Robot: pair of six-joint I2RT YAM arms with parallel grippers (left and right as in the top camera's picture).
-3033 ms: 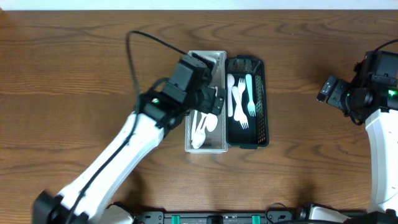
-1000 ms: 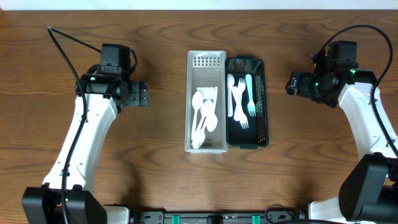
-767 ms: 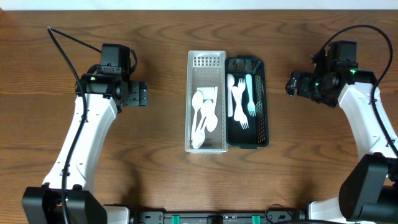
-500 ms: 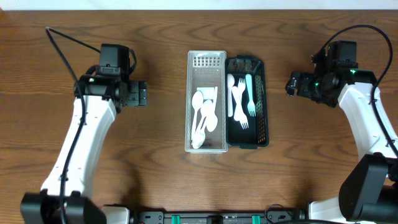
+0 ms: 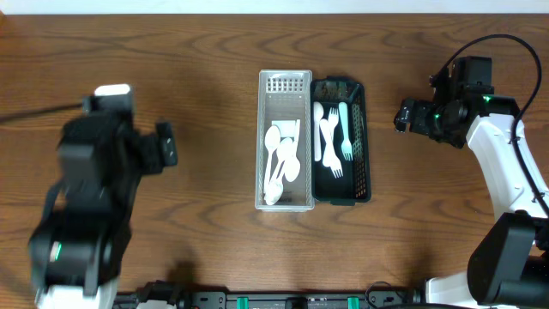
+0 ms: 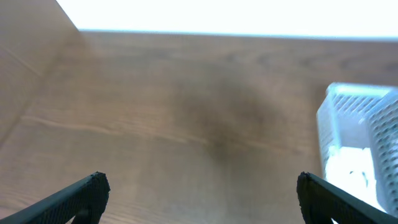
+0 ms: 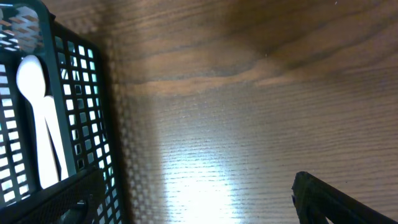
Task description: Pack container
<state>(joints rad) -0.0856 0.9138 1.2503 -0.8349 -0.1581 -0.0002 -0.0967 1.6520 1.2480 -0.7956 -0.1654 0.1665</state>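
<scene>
Overhead: white perforated plastic basket (image 5: 261, 146) at the middle of the brown wooden table (image 5: 214, 60), long side running from 12 to 6 o'clock. Holds a loose heap of white plastic spoons (image 5: 281, 163), mostly in its 6 o'clock half. Touches, along its 3 o'clock wall, a dark green perforated plastic basket (image 5: 364, 163) lying the same way. Beside the white one, carries white plastic forks (image 5: 330, 142) and one pale teal plastic fork (image 5: 345, 129), all lengthwise. Left gripper (image 5: 163, 146) at 9 o'clock of the baskets, well apart from them, on a blurred arm looming large close to the camera; cannot tell from here how the jaws stand. Right gripper (image 5: 401, 115) at 3 o'clock of the dark green basket, near it but apart, pointing toward 9 o'clock.

Left wrist: black fingertips (image 6: 87, 190) in the two lower corners, spread wide, only wood between them. Shows the white basket, blurred, at 3 o'clock by the frame edge, apart from the fingers.

Right wrist: fingertips (image 7: 323, 199) likewise parted wide over wood with a bright glare patch, gripping nothing. Shows the mesh wall of the dark green basket at 9 o'clock, a white plastic utensil (image 7: 37, 124) lying inside, pale teal glimpsed through the holes. The 9 o'clock fingertip does not touch that wall, only hangs just beside it
</scene>
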